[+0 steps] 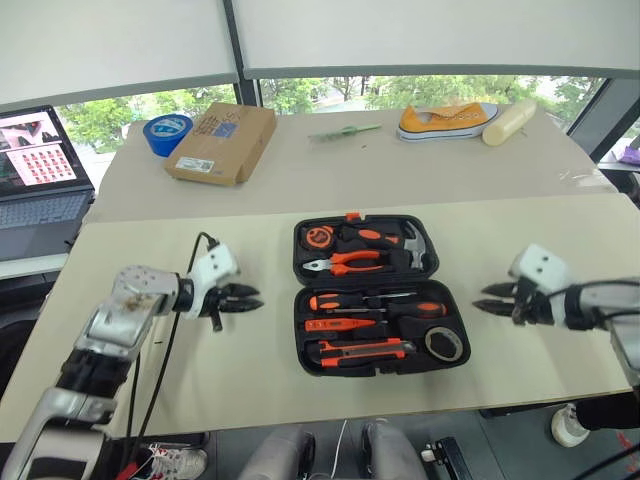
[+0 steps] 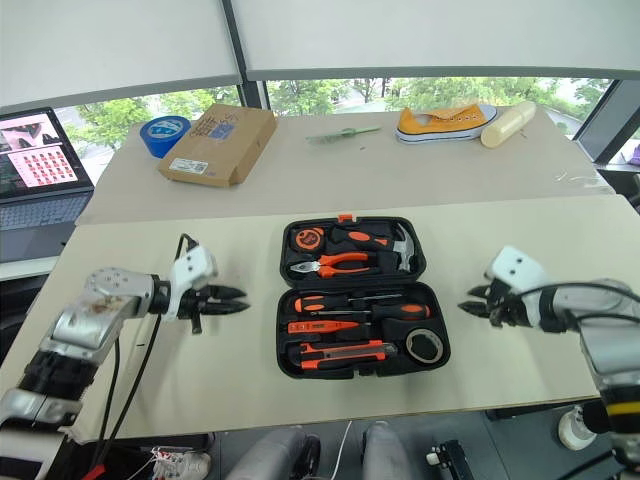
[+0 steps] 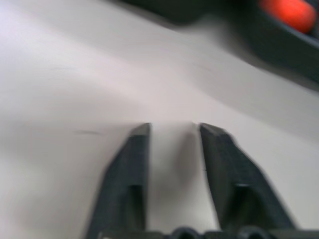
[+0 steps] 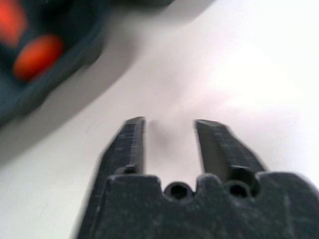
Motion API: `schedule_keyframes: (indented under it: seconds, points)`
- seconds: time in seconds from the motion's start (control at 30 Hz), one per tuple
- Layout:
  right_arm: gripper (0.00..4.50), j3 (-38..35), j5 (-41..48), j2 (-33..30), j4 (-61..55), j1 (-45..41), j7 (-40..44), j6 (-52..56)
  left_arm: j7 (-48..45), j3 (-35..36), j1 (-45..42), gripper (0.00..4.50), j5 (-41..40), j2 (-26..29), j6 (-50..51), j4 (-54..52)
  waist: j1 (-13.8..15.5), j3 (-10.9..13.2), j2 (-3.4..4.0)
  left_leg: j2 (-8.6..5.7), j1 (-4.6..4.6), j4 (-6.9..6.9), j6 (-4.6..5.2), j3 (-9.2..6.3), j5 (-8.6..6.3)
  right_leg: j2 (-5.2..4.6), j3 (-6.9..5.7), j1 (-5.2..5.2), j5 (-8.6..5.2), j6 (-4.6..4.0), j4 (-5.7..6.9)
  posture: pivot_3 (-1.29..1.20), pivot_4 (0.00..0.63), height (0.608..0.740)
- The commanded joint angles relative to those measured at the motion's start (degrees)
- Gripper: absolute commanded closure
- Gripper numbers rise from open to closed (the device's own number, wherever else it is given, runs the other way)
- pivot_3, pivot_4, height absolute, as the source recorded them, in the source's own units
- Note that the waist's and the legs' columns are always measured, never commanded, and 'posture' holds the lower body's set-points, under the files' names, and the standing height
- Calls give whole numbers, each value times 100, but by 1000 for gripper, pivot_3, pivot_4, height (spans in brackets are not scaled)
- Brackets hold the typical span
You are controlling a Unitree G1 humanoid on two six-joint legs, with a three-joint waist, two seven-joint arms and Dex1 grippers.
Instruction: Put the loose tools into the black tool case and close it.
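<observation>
Bright daylight comes through the far windows (image 1: 420,92); soft shadows lie on the bench (image 1: 250,370); both wrist views blur.

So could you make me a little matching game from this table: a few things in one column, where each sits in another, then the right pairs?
Things:
1. blue tape roll
2. yellow shoe
3. black tool case
4. cardboard box

Places:
A. open, between the two grippers
B. far right of the back table
C. far left, beside the box
D. just right of the blue roll

Pairs: 1-C, 2-B, 3-A, 4-D
</observation>
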Motion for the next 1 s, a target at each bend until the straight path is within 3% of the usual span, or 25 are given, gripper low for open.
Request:
schedule_keyframes:
  seconds: [0.03,0.13,0.17,0.3,0.47,0.53,0.57,0.7,0.87,0.93,1.0]
  points:
    - [1144,-171,322,231,131,-599,-222,749,448,370,-718,1367,-428,-413,1136,243,-1,0,-1,0,-1,0,0,0,0,0,0,-1,0,0,0,0,150,735]
    - [77,-99,435,747,442,-1339,-650,1400,1006,532,-1330,260,-621,-1009,2073,505,-16,-1,-2,1,-18,14,1,-1,0,-2,0,-10,0,0,7,0,150,735]
    - [0,-75,417,921,570,-1552,-820,1549,1206,570,-1485,17,-632,-1186,2303,604,-22,-1,-2,1,-22,23,1,-1,0,-1,-1,-11,0,0,8,0,150,735]
    - [0,-157,494,1533,1139,-2183,-1368,2147,1715,662,-1790,17,-687,-1685,2763,851,-53,-1,-3,1,-29,24,0,-1,1,-6,5,-18,0,0,21,0,150,735]
    - [0,-33,455,1750,1417,-2352,-1533,2267,2180,625,-1769,17,-566,-1892,2651,1076,-74,-2,-3,0,-40,27,0,-3,1,-17,8,-40,0,0,54,0,150,735]
    - [0,-40,432,1801,1520,-2370,-1627,2274,2290,717,-1745,535,-613,-1950,2596,1079,-75,-2,-3,-2,-39,30,0,-2,1,-19,8,-38,0,0,54,0,150,735]
    - [250,-58,454,1817,1552,-2377,-1640,2271,2322,744,-1732,692,-638,-1973,2589,1070,-79,-2,-3,-3,-39,33,0,-2,1,-18,8,-37,0,0,53,0,150,735]
    - [1391,-71,507,1843,1631,-2381,-1650,2216,2389,831,-1695,2255,-770,-2066,2669,1002,-96,-2,-2,-2,-38,32,-1,-2,1,-18,9,-37,0,0,54,0,150,735]
    - [3263,-142,590,1926,1569,-2345,-1666,2248,2464,799,-1601,3990,-787,-2108,2658,906,-36,-3,-2,-5,-34,37,-1,-2,1,-20,10,-28,0,1,54,0,150,735]
    - [3835,-149,626,1934,1500,-2326,-1665,2274,2462,790,-1576,4425,-812,-2095,2661,879,-22,-4,-2,-5,-28,37,-1,-2,1,-20,9,-22,0,1,54,0,150,735]
    - [4453,-173,681,1951,1405,-2312,-1692,2271,2392,813,-1546,4500,-881,-2072,2655,812,-26,-4,-3,-5,-25,37,-1,-2,1,-19,10,-20,0,1,54,0,150,735]
